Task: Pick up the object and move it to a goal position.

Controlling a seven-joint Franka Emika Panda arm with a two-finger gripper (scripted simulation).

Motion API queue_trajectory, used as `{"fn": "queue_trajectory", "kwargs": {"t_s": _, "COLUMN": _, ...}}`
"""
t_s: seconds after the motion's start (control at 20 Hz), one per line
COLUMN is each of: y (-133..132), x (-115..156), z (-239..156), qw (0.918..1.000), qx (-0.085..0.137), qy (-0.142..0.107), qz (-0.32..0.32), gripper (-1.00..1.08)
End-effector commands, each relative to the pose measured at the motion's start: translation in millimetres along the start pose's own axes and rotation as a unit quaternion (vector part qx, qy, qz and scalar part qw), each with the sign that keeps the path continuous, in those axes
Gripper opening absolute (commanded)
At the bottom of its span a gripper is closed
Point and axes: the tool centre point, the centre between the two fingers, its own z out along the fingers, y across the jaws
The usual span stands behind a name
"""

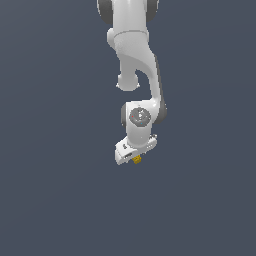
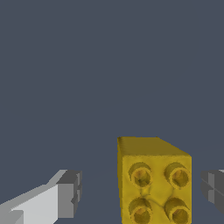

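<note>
**Between the open fingers, a block waiting to be gripped**

Between the 2 grey fingertips of the pincer sits the mustard-yellow brick, its 4 studs facing the wrist camera. The pincer stands released, with a gap on each side of the brick, which lies nearer one pad. From the exterior view the brick peeks out just under the pincer. A good grasp probably means centring first, then closing squarely on the flat sides. No container is visible.
</note>
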Motion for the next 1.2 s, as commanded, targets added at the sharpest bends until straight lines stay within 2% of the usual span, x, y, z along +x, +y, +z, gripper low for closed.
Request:
{"fn": "queue_trajectory", "kwargs": {"t_s": 0.0, "y": 0, "x": 1, "z": 1, "qw": 1.0, "qx": 0.0, "qy": 0.001, "qz": 0.0, "gripper": -1.0}}
{"fn": "queue_trajectory", "kwargs": {"t_s": 0.7, "y": 1, "x": -1, "z": -3, "qw": 1.0, "qx": 0.0, "qy": 0.001, "qz": 0.0, "gripper": -1.0}}
{"fn": "queue_trajectory", "kwargs": {"t_s": 1.15, "y": 9, "x": -15, "z": -40, "qw": 1.0, "qx": -0.001, "qy": 0.001, "qz": 0.0, "gripper": -1.0}}
